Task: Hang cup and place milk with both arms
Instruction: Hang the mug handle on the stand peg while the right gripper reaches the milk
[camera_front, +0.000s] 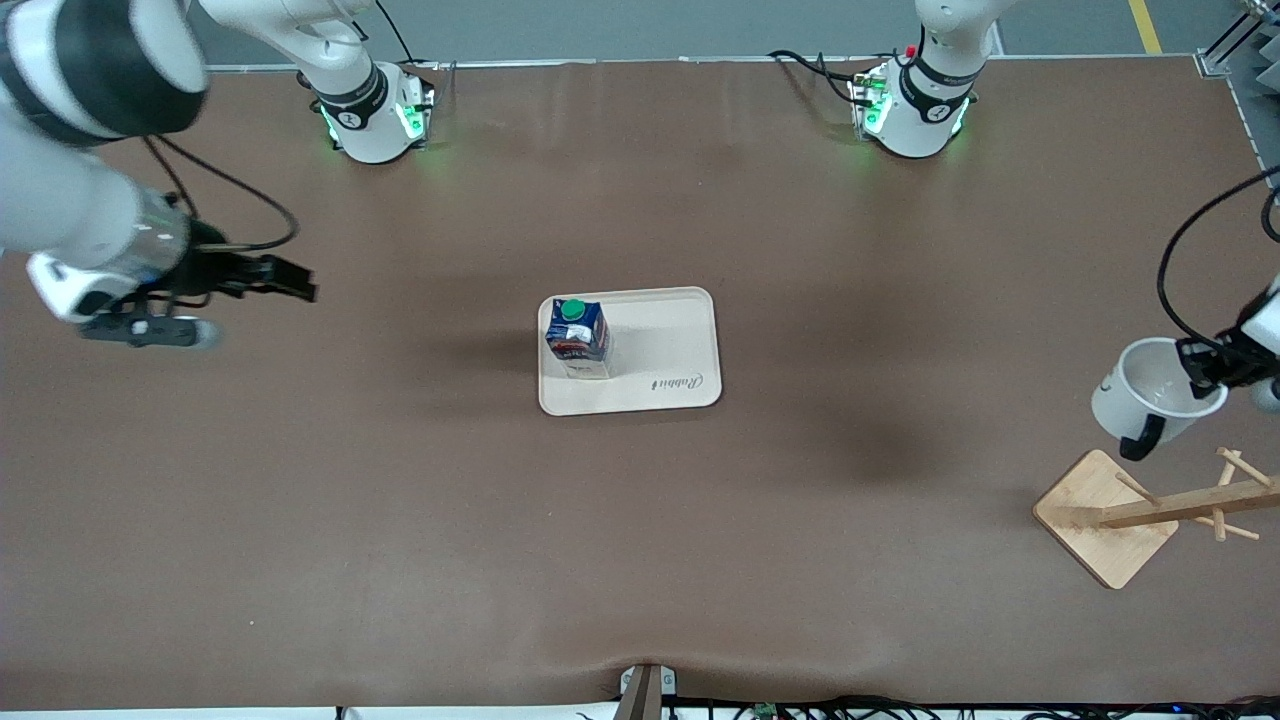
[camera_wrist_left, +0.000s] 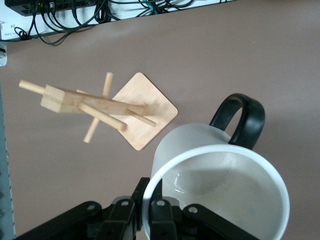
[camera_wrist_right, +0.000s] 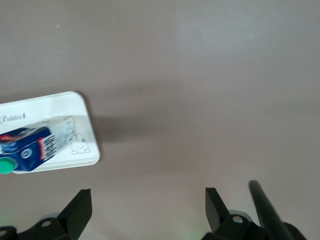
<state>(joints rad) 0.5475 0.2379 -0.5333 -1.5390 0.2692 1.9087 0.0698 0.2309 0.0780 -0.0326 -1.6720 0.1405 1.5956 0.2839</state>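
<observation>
Left claw (camera_front: 1205, 372) is clamped on the rim of the cup (camera_front: 1150, 392), one finger inside the wall and one outside per the left wrist view; cup (camera_wrist_left: 220, 190) is airborne, tilted, mouth toward the front camera, black handle (camera_wrist_left: 241, 119) pointing down toward the rack. It hangs over the tabletop (camera_front: 400, 520) at the left arm's end, just above the wooden cup rack (camera_front: 1150, 512), not touching any peg. Rack's square base (camera_wrist_left: 145, 111) sits flat; post and pegs (camera_wrist_left: 80, 104) are bare. Right claw (camera_front: 285, 278) is up in the air over bare tabletop at the right arm's end, fingers (camera_wrist_right: 80, 207) spread wide, holding nothing. Milk (camera_front: 578, 337) stands upright, green cap up, on the cream tray (camera_front: 670, 345) mid-table, at the tray's end toward the right arm, well apart from both claws.
</observation>
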